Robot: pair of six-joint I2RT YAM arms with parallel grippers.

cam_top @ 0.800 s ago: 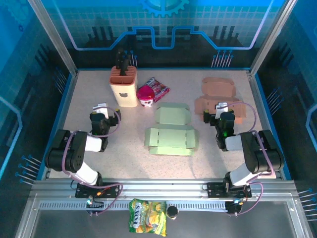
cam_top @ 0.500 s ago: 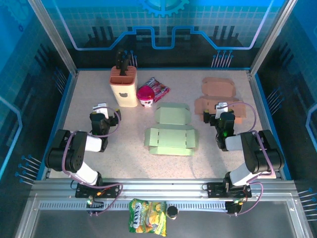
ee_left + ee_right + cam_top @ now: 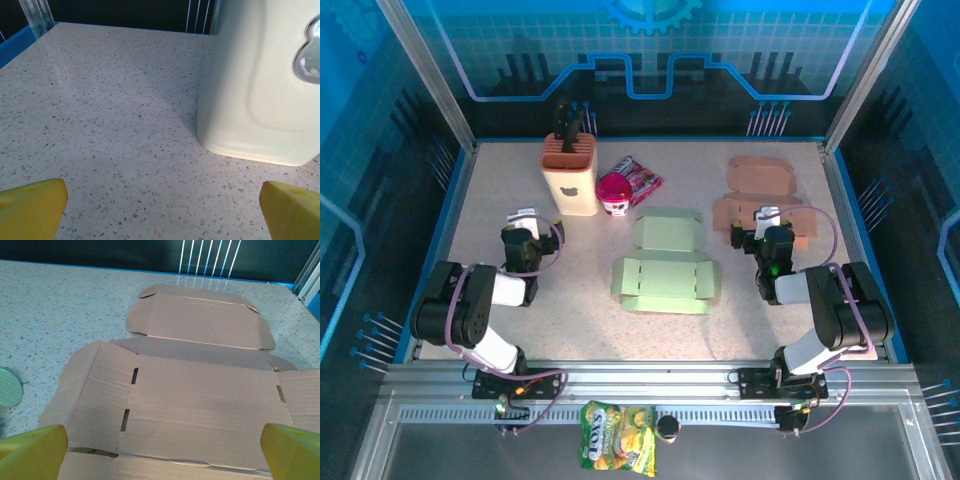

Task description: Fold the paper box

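Paper box (image 3: pixel 665 282) flat, green, creased | left gripper (image 3: pixel 162 207) spread | right gripper (image 3: pixel 161 451) spread

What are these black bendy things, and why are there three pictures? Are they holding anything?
They are two robot arms, each ending in a pincher. One picture looks down from above; the others come from cameras on the wrists, where the yellow bits are fingertips. On the table lie flat green paper boxes, flat brown cardboard, a cream knife holder, a pink cup and a snack packet. The left gripper faces the holder, the right gripper faces the cardboard. Both are open, holding nothing.
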